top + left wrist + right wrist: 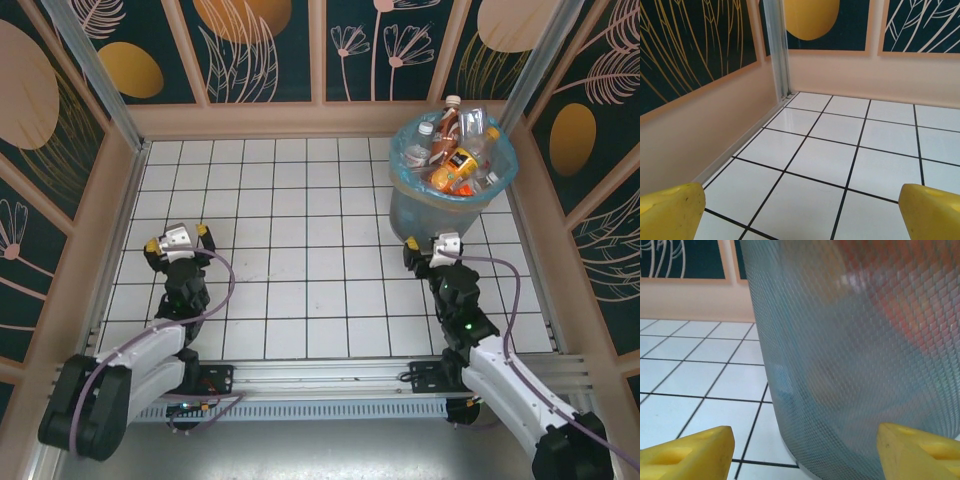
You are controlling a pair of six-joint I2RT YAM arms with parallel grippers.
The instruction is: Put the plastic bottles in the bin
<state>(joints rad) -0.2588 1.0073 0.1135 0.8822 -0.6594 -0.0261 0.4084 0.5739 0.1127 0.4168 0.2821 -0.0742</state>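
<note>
White tiles with black lines cover the desk (300,270) in the top view. The bin (425,212) stands at the far right, lined with a blue bag, and the bottles (455,160) are heaped inside it above the rim, orange ones among clear ones. The right pincer (432,242) is held above the desk just in front of the bin's near wall, pointed at it, released and empty. The left pincer (180,234) is well apart on the desk's left side, spread wide and empty.

From the left wrist, the pincer (800,212) has its yellow fingers (670,212) at the lower corners, wide apart over the tiles, facing the corner of the wall.

From the right wrist, the pincer (805,452) is released, its fingers (690,452) wide apart. The bin's (855,365) mesh wall rises close ahead, beyond the gap. Orange blurs of bottles (900,305) show through the mesh. Whether the tips touch the bin I cannot tell.
</note>
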